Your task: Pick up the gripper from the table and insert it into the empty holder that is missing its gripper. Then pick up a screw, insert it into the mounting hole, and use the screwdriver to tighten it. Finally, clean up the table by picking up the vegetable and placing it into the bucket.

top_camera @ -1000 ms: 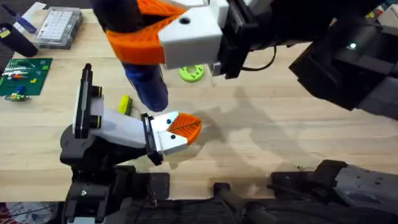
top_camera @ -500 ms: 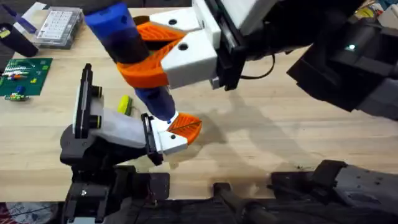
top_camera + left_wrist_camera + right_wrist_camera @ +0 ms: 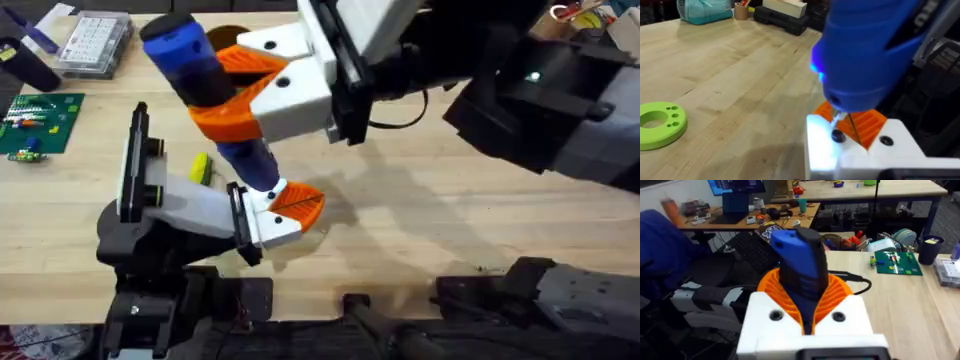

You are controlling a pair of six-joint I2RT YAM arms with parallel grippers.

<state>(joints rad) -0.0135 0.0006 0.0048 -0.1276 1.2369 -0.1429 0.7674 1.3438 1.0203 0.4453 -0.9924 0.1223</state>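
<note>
The right arm reached from the upper right of the overhead frame across to the upper middle, and its right gripper was clamped around the screwdriver, orange ribbed pads pressing on both sides of the blue handle. The screwdriver stood tilted, its top toward the upper left and its narrower lower section pointing down onto the white end block of the holder at the lower left centre. In the left wrist view its metal tip met a dark screw on that white block. The leaf-shaped gripper sat in the holder's end, its orange tip pointing right. The left gripper was closed. A small yellow piece lay just above the holder, and a green ring rested apart on the table.
</note>
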